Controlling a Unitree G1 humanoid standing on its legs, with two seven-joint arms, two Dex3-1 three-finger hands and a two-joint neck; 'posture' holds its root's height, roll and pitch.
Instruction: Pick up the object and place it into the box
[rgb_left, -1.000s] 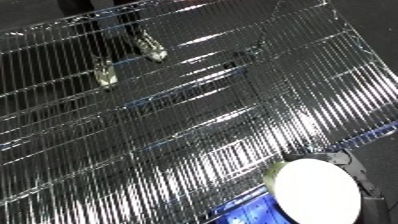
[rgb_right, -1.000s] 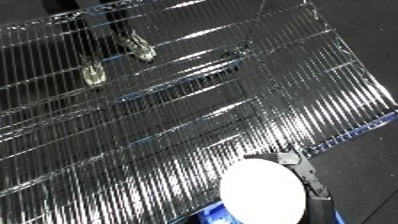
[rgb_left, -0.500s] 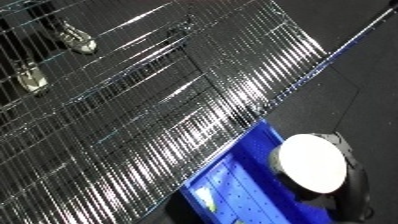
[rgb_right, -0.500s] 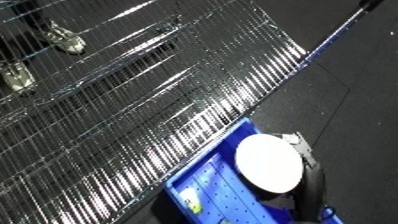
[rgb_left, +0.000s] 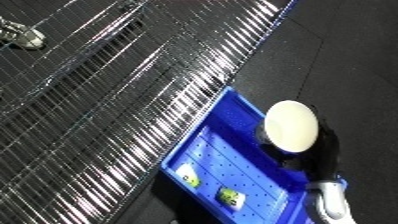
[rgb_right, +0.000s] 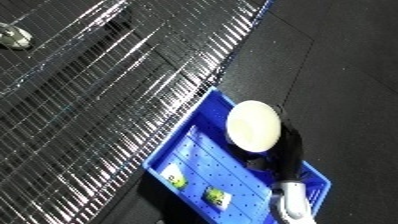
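the object is a round, cream-white disc-like thing (rgb_left: 291, 125), smooth and pale, seen almost face-on. it is held up over the far right part of the bin, with the black right hand (rgb_left: 313, 150) behind and below it; how the fingers lie around it cannot be told.

the bin (rgb_right: 191, 150) is a bright blue, shallow rectangular tray with raised walls and a floor dotted with small holes. it lies at a slant on the dark floor, one short side just beside the edge of a wire mesh surface. two small greenish-white items (rgb_left: 188, 178) (rgb_left: 231, 197) lie on its floor near the lower end.
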